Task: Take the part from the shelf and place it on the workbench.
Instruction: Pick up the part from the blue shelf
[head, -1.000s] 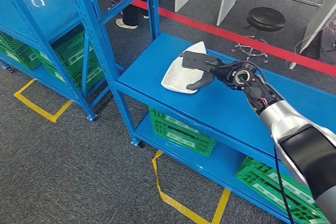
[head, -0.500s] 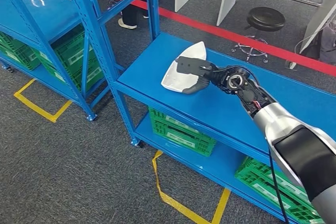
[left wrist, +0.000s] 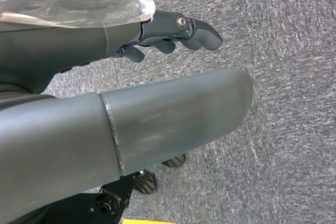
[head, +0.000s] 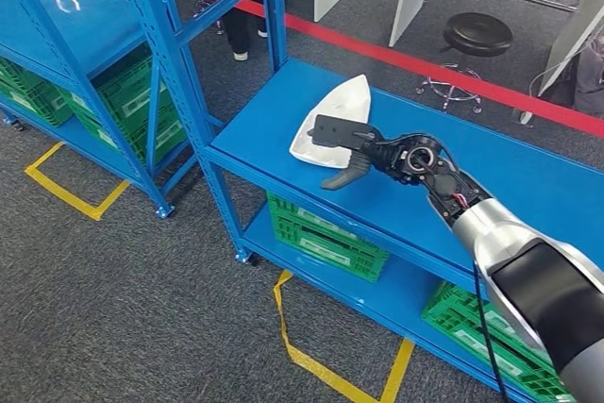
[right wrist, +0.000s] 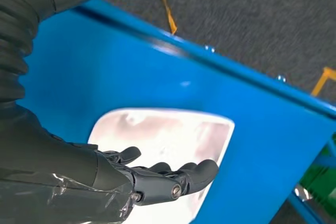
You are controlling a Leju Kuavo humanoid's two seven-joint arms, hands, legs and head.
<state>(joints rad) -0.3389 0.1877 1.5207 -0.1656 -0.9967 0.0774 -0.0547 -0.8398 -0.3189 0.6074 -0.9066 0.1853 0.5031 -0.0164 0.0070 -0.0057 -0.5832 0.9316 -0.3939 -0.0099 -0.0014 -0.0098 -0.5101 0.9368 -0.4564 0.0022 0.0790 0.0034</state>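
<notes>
White part [head: 332, 125] lay on blue shelf [head: 271, 125]; green crates [head: 324, 233], dark grey carpet [head: 107, 309], yellow [head: 313, 361] floor tape and red [head: 427, 65] barrier tape.

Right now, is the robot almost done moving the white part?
No, it is early. The part lies on the blue shelf. The right hand is spread open over it, thumb beside its near edge, not holding it. The left hand hangs open above the floor. Gripping, lifting and putting it on the workbench are left.
</notes>
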